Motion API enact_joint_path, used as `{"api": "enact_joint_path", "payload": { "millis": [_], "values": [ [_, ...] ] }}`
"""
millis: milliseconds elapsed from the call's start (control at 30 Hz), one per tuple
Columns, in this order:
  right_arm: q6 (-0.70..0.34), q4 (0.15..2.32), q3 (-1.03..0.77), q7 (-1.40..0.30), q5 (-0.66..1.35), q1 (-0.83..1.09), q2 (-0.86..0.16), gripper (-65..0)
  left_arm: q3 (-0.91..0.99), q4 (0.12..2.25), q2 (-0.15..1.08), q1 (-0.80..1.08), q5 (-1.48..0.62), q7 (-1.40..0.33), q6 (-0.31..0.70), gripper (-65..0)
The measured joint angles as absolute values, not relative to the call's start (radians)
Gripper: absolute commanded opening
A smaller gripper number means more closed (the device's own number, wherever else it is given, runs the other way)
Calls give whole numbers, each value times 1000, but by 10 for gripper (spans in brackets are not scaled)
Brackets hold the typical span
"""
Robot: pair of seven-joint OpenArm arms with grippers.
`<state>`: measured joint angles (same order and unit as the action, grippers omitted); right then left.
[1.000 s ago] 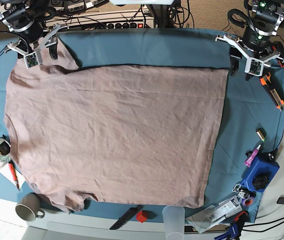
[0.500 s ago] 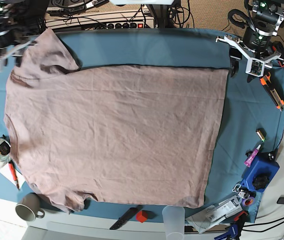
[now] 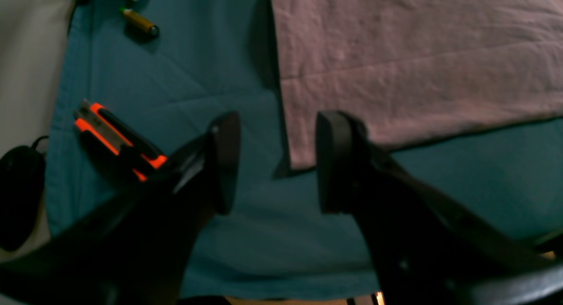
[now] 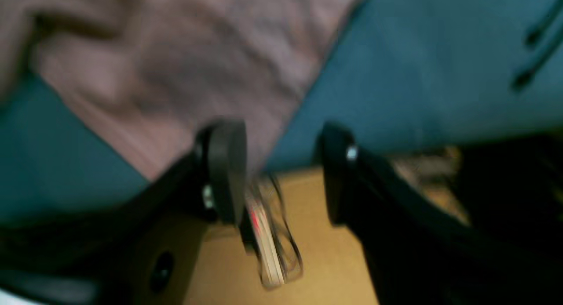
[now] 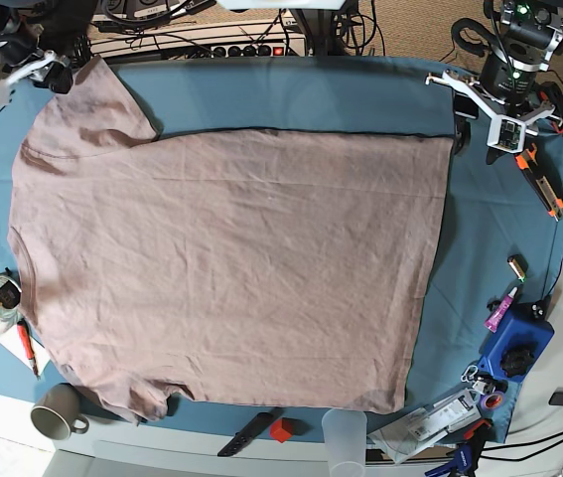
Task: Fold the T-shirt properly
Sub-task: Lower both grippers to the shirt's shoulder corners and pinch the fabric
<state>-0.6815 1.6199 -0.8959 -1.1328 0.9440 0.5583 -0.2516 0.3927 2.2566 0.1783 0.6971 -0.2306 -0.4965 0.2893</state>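
From the base view, I see the T-shirt (image 5: 226, 268) flat across the desk (image 5: 291, 94), both arms at 12 o'clock corners. On left wrist, left gripper (image 3: 272, 162) fingers spread, empty, hem corner at 12 o'clock. On right wrist, blurred, right gripper (image 4: 281, 171) fingers spread beyond the sleeve; I risk grabbing the cloth underneath too.

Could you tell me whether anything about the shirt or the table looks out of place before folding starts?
The T-shirt lies mostly flat, but its lower sleeve is bunched and lies on the table cloth near the mug. Loose tools crowd the cloth's margins.
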Motion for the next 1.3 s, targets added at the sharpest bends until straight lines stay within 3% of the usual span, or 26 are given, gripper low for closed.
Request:
{"api": "enact_joint_path", "payload": {
  "millis": [467, 733, 967, 1300],
  "values": [
    [-704, 1603, -807, -1143, 1023, 554, -256, -370, 393, 2257, 178, 663, -237, -508, 289, -366],
    [-708, 1609, -776, -1109, 1050, 550, -187, -370, 393, 2256, 178, 661, -237, -519, 290, -366],
    [-710, 1609, -776, -1098, 1037, 551, -186, -370, 393, 2253, 178, 661, -308, -523, 289, -366],
    [-712, 1609, -776, -1099, 1034, 551, -186, -370, 393, 1993, 171, 530, -386, -599, 287, -328]
  ]
}}
